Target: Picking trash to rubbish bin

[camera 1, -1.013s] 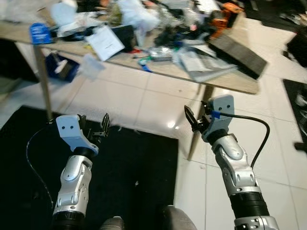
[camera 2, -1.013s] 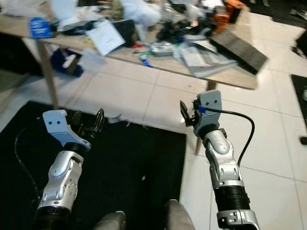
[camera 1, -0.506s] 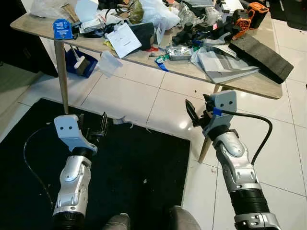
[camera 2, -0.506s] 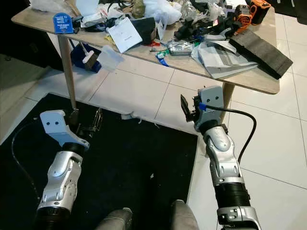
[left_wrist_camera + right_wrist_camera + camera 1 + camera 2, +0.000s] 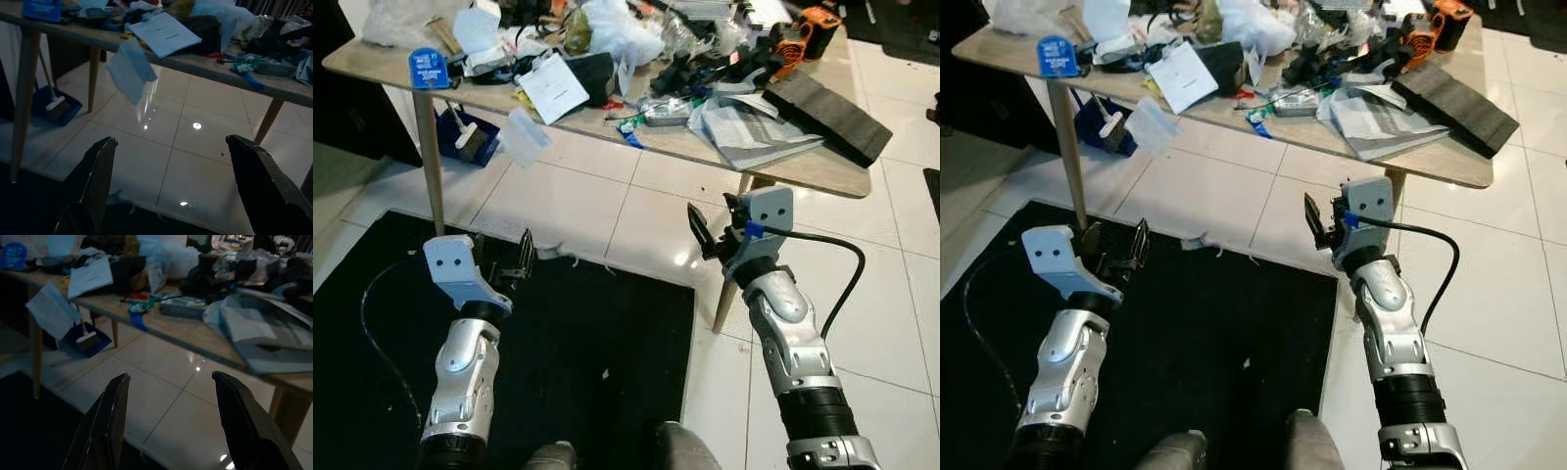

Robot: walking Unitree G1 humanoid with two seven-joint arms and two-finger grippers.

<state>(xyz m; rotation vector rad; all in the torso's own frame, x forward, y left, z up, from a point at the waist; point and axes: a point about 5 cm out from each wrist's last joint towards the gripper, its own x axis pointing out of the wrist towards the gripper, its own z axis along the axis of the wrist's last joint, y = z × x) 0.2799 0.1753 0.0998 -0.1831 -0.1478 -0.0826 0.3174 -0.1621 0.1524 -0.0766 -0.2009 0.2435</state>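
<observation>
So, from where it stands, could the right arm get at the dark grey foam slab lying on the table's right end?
Probably not yet. The right gripper, fingers open, hangs a little above and short of the wooden table's edge, and the dark grey foam slab lies farther back on top. Nothing blocks the path upward.

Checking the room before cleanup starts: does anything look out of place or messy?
The table is heaped with clutter, a clear plastic bag droops off its front edge, and a white scrap lies on the tiles by the black mat.

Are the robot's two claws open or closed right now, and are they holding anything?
Both open and empty. The left gripper and right gripper each show their black fingers spread wide, with bare floor between them.
</observation>
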